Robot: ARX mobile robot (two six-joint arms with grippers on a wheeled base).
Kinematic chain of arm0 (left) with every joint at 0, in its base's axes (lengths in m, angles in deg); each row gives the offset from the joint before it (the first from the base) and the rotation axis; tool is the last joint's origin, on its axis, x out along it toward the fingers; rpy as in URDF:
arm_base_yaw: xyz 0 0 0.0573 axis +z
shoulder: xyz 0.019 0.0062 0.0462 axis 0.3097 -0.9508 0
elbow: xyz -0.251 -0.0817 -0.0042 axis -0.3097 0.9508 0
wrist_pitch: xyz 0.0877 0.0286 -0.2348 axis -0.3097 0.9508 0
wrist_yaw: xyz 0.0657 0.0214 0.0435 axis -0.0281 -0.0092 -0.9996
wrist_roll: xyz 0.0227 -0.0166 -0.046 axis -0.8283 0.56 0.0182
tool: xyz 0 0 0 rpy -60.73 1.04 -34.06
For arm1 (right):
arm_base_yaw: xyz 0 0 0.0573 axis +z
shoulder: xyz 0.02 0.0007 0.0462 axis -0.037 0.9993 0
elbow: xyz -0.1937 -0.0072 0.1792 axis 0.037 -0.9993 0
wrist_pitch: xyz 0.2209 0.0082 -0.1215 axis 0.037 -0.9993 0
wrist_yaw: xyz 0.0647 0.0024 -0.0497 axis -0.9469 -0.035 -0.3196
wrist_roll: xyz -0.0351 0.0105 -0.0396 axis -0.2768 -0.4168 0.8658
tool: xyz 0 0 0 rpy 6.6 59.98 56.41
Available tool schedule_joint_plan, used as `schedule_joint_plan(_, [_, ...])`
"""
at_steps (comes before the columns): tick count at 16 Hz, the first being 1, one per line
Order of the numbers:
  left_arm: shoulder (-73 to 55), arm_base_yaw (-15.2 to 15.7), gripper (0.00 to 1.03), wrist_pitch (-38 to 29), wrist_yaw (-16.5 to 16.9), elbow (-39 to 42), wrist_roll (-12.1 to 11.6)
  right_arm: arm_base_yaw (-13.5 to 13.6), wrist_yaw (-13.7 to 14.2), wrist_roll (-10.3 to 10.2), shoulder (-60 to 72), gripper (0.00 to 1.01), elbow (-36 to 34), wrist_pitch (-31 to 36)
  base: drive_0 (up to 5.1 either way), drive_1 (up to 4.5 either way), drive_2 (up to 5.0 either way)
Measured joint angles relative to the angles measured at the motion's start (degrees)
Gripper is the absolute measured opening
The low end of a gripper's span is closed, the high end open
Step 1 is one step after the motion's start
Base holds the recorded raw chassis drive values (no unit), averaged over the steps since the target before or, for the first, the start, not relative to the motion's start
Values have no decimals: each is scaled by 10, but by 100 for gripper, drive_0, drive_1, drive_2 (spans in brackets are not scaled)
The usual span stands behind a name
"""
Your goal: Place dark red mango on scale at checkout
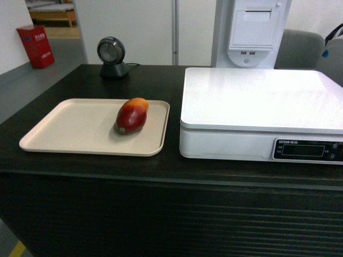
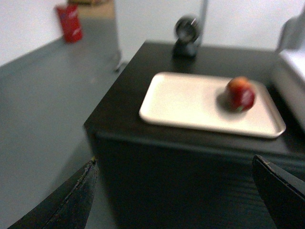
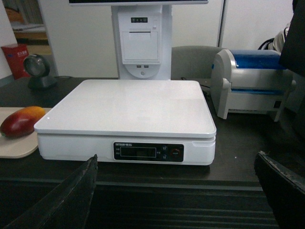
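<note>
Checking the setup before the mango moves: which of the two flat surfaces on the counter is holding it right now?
The beige tray, left of the white scale, holds the mango. The scale's top is bare.

From my seat, the scale (image 1: 257, 99) platform top lies bare, open to approach from above and from the front. Behind it a white printer post (image 1: 252, 32) rises, blocking the rear. The dark red mango (image 1: 132, 115) lies on the beige tray (image 1: 64, 134), nothing above or beside it but the tray's low rim. A round scanner (image 1: 111, 56) stands well behind the tray. On the surface (image 1: 171, 166) a narrow bare strip separates tray from scale. Right of the scale sits a blue-and-white machine (image 3: 250, 81).
</note>
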State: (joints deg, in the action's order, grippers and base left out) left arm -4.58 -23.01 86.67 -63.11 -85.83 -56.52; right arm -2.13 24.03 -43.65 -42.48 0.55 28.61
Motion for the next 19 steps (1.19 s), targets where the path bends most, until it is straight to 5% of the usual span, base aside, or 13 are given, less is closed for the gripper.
schedule_joint_plan(1, [-50, -63, 98, 6, -107, -21, 20, 0, -1, 0, 0, 98, 0, 0, 0, 0, 0])
schedule_joint_plan(2, [-64, -90, 98, -17, -172, -31, 23, 0, 0, 0, 0, 98, 0, 0, 0, 0, 0])
schedule_joint_plan(3, [-78, -101, 98, -49, -203, -46, 24, 0, -1, 0, 0, 98, 0, -1, 0, 0, 0])
schedule_joint_plan(4, [-110, -103, 98, -94, -199, -65, 23, 0, -1, 0, 0, 98, 0, 0, 0, 0, 0])
schedule_joint_plan(8, [-363, -39, 98, -334, -71, -97, 7, 0, -1, 0, 0, 98, 0, 0, 0, 0, 0])
schedule_joint_plan(11, [-620, -20, 98, -466, 35, -223, -8, 0, -1, 0, 0, 98, 0, 0, 0, 0, 0])
schedule_joint_plan(15, [-912, -33, 98, -400, 82, -423, -13, 0, -1, 0, 0, 98, 0, 0, 0, 0, 0])
schedule_joint_plan(19, [-1060, -52, 98, -330, 119, -586, 0, 0, -1, 0, 0, 98, 0, 0, 0, 0, 0])
